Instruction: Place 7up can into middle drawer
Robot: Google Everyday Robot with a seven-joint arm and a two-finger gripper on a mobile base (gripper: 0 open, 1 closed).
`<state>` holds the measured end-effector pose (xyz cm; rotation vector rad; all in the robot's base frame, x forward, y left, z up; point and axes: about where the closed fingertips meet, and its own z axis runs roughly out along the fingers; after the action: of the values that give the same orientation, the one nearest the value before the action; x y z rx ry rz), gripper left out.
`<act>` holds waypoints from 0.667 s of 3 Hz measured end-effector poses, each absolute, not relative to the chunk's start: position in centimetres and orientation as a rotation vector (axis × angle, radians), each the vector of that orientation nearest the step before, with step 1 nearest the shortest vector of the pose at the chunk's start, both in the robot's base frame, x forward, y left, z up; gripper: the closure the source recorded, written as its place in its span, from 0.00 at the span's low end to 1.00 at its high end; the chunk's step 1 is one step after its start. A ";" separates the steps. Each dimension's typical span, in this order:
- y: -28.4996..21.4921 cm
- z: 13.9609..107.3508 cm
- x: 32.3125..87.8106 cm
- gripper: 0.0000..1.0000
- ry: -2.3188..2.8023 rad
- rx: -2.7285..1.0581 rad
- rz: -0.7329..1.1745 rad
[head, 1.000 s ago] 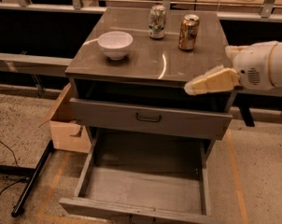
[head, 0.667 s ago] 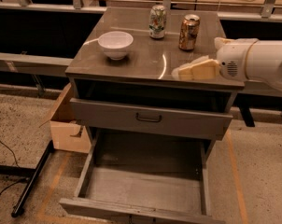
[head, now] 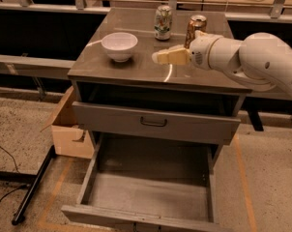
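Observation:
The 7up can [head: 163, 22], green-and-white with a silver top, stands upright at the back of the cabinet top [head: 136, 69]. My gripper [head: 158, 57] hovers over the cabinet top in front of the can and a little below it in the picture, pointing left, apart from the can and holding nothing. The white arm comes in from the right. The middle drawer [head: 151, 197] is pulled out wide near the floor, and its flat grey floor is bare.
A copper-orange can [head: 195, 28] stands right of the 7up can, just behind my wrist. A white bowl [head: 119, 46] sits on the left of the top. A grey drawer front with a dark handle [head: 153, 122] is slightly out. A cardboard box [head: 68, 127] stands left of the cabinet.
My gripper has moved left and farther back, from the cabinet's right front edge to over the top, closer to the 7up can. The cans, bowl and drawers have not moved.

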<state>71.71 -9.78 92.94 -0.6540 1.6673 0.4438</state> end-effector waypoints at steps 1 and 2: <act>-9.9 92.9 71.7 0.00 1.668 -0.653 0.443; -9.2 92.4 73.4 0.00 1.656 -0.618 0.434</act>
<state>73.40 -9.19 92.36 -0.6183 1.6557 0.4337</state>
